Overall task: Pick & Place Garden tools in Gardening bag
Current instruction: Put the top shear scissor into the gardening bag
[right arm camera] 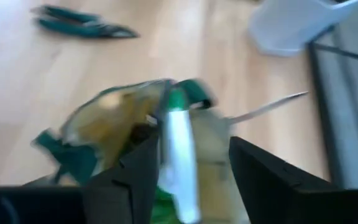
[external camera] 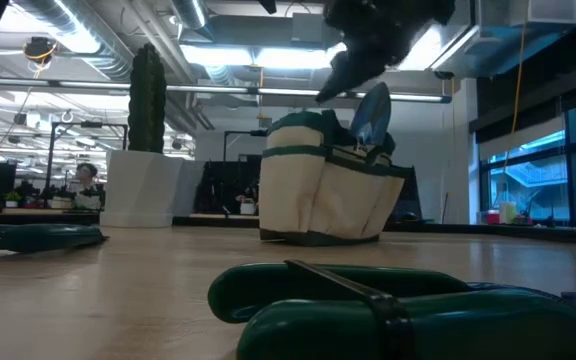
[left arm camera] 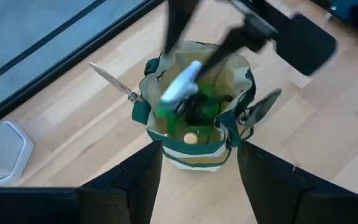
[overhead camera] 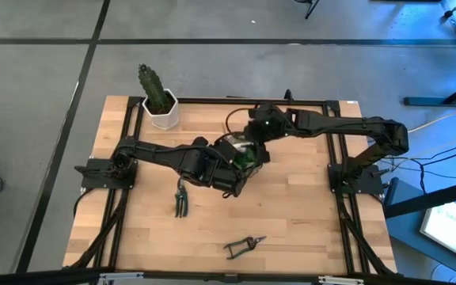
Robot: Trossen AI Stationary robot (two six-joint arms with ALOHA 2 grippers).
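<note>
Seen from table height, the nearest thing is a pair of green-handled shears [external camera: 388, 305] lying flat on the wood, with the bag [external camera: 330, 180] standing well beyond it. From above there are two tools not yet in the bag: these shears near the front edge [overhead camera: 244, 247], long axis running roughly side to side, and a second pair [overhead camera: 181, 198] on the left half of the table, lying front to back just beside the left arm's forearm.

The left gripper [left arm camera: 197, 180] hangs over the bag's mouth with its fingers spread and nothing between them. Directly beneath it the bag already shows a trowel blade [left arm camera: 261, 107] poking from a side pocket and a silver spike [left arm camera: 112, 79] sticking out the other side.

The right gripper [right arm camera: 188, 168] is also above the bag, fingers apart, with the spray bottle [right arm camera: 178, 155] standing head-up between them; whether they grip it or have let go I cannot tell.

Farthest back stands the cactus in its white pot [overhead camera: 161, 101].

My judgement: the left arm is nearer the second pair, which lies toward the front edge and to the left of its gripper.
</note>
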